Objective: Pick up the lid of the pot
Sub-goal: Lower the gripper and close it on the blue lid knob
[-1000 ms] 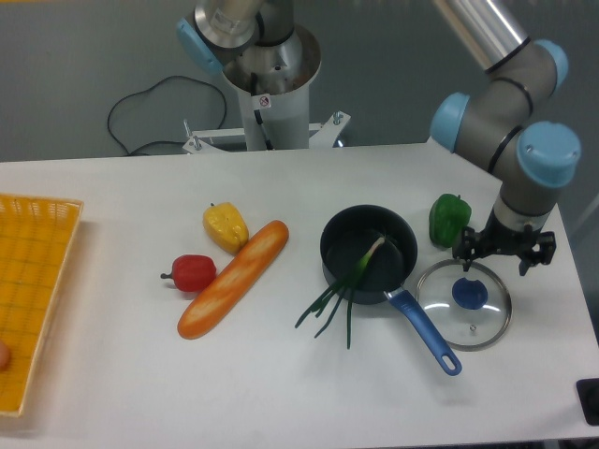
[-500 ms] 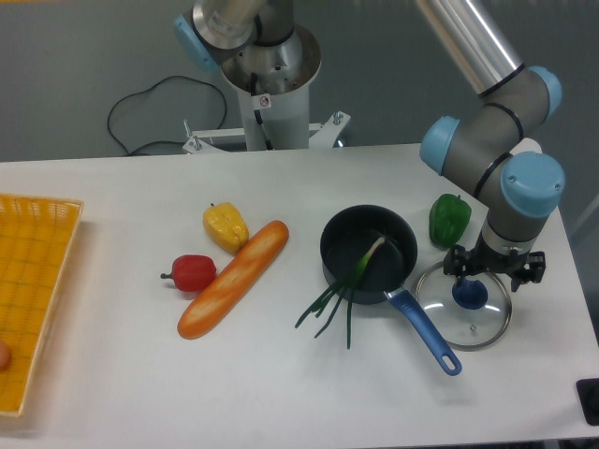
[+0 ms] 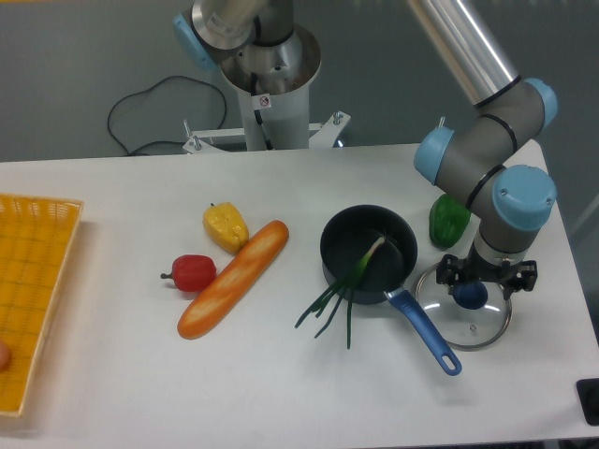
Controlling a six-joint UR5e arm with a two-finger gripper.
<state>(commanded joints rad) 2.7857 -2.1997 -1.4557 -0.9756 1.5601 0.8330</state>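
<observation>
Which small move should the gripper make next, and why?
Probably ease down and slightly toward the blue knob before closing: the gripper is open over the pot lid, and in this view the knob sits below and left of the fingertips' midpoint.

The gripper, its fingers apart, is at the clear pot lid with a blue knob. Green stalks overhang the black pan.
</observation>
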